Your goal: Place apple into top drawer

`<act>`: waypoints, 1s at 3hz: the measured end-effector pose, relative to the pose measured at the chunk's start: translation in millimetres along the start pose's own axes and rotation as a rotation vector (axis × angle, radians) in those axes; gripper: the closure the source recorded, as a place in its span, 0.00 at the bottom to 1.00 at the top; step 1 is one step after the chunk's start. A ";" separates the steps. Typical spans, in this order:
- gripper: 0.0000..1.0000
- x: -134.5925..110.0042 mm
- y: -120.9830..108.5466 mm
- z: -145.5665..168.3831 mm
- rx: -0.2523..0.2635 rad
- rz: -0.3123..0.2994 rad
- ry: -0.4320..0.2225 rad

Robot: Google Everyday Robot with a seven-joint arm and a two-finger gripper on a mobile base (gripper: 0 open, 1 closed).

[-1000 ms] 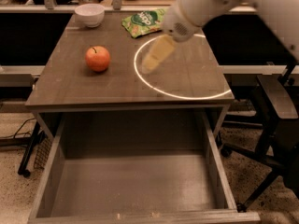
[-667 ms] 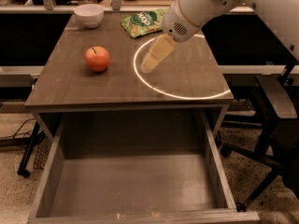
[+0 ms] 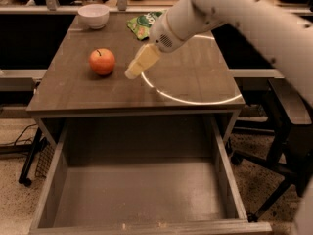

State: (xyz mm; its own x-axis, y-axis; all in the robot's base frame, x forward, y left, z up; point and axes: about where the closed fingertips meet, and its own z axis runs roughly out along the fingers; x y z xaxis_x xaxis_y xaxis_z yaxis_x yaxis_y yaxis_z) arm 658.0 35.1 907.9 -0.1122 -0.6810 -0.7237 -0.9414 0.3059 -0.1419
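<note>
The orange-red apple [image 3: 102, 61] with a short dark stem sits on the left part of the table top. My gripper [image 3: 133, 72] hangs on the white arm just to the right of the apple, a short gap away and not touching it. It holds nothing that I can see. The top drawer [image 3: 58, 175] is pulled out wide below the table's front edge, and its grey-brown inside holds nothing.
A white bowl [image 3: 93, 15] stands at the table's [image 3: 195, 77] back left. A green snack bag [image 3: 143, 24] lies at the back middle, partly behind the arm. A bright ring of light lies on the table's right half. A dark office chair sits at the right.
The gripper has moved left and toward the front, from over the light ring to close beside the apple. The apple and the drawer have not moved.
</note>
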 end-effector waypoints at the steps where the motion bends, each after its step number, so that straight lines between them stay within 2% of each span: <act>1: 0.00 -17.0 -8.1 40.8 -0.018 -0.004 -0.075; 3: 0.00 -43.8 -2.3 114.1 -0.098 -0.001 -0.179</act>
State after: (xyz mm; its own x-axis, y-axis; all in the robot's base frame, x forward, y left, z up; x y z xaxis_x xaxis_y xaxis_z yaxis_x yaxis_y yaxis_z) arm 701.3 140.1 862.9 -0.0609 -0.5495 -0.8333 -0.9688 0.2333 -0.0830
